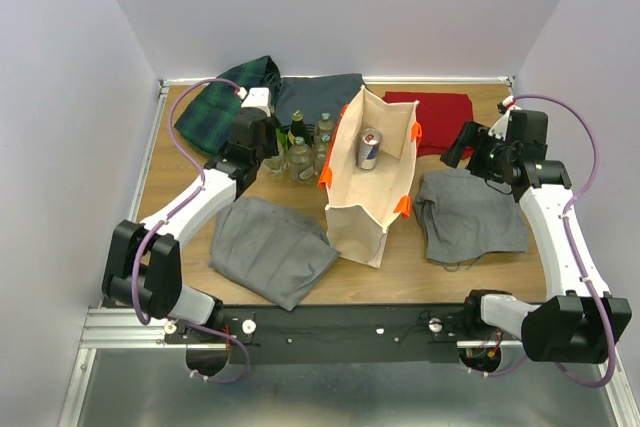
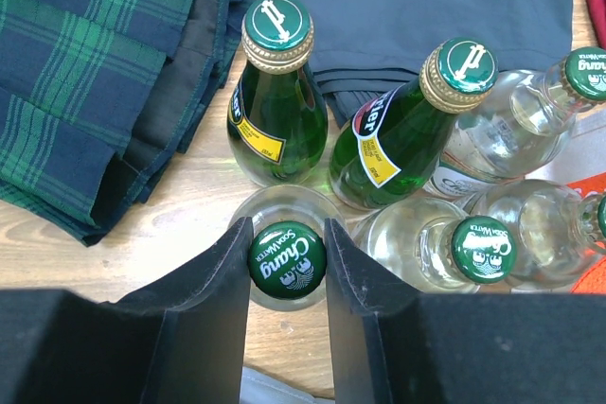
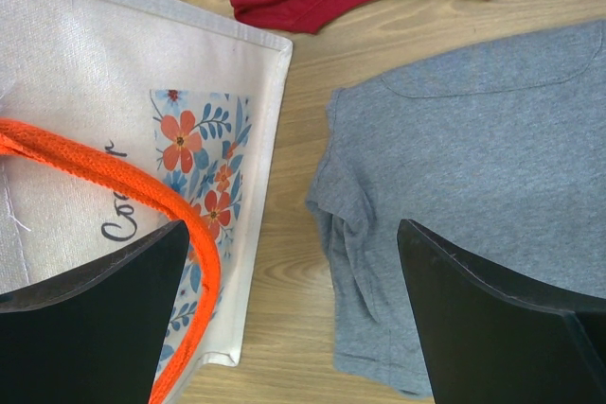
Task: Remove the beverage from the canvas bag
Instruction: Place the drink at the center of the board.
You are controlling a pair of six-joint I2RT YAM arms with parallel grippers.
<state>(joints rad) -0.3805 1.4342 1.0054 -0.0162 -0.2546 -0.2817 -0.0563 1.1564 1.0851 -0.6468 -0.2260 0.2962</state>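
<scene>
Fingers point(image 2: 204, 300) of the left gripper point(image 2: 287, 267) pinch the green-capped neck of a clear glass soda bottle point(image 2: 284, 203), keeping it upright among other glass bottles point(image 2: 445, 130) beside the bag. The right gripper point(image 3: 292, 234) hangs wide open and empty just right of the tall cream canvas bag point(image 3: 95, 63) with its orange handle point(image 3: 114, 172), perhaps ready to reach in. A silver-and-blue drinks can point(image 1: 369, 147) stands inside the bag

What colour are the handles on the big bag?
Bright orange handles on the cream canvas bag; the right wrist view shows them best.

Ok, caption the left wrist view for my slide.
Left claw shut on the cap of a clear Chang bottle, beside two green bottles.
</scene>
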